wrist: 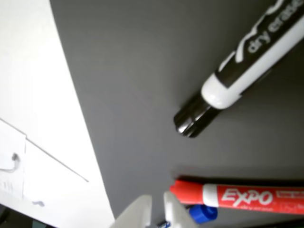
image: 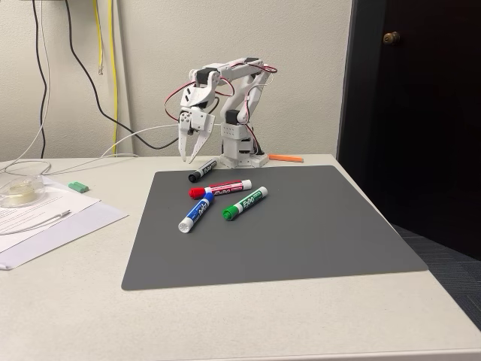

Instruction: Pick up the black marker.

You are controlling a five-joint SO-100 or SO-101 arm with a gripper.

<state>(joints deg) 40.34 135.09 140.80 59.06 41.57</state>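
The black marker point(image: 203, 171), white-barrelled with a black cap, lies at the far left corner of the grey mat point(image: 301, 241). My gripper point(image: 188, 159) hangs pointing down just above and left of the marker's cap end, slightly open and holding nothing. In the wrist view the black marker point(wrist: 247, 71) runs diagonally across the upper right, with its cap toward the centre. The gripper point(wrist: 158, 213) tips sit at the bottom edge with a narrow gap, apart from the marker.
A red marker point(image: 220, 188), a blue marker point(image: 195, 212) and a green marker point(image: 245, 203) lie close together just in front of the black one. Papers point(image: 45, 218), a tape roll point(image: 19, 192) and cables sit at left. An orange object point(image: 285, 158) lies beside the arm's base.
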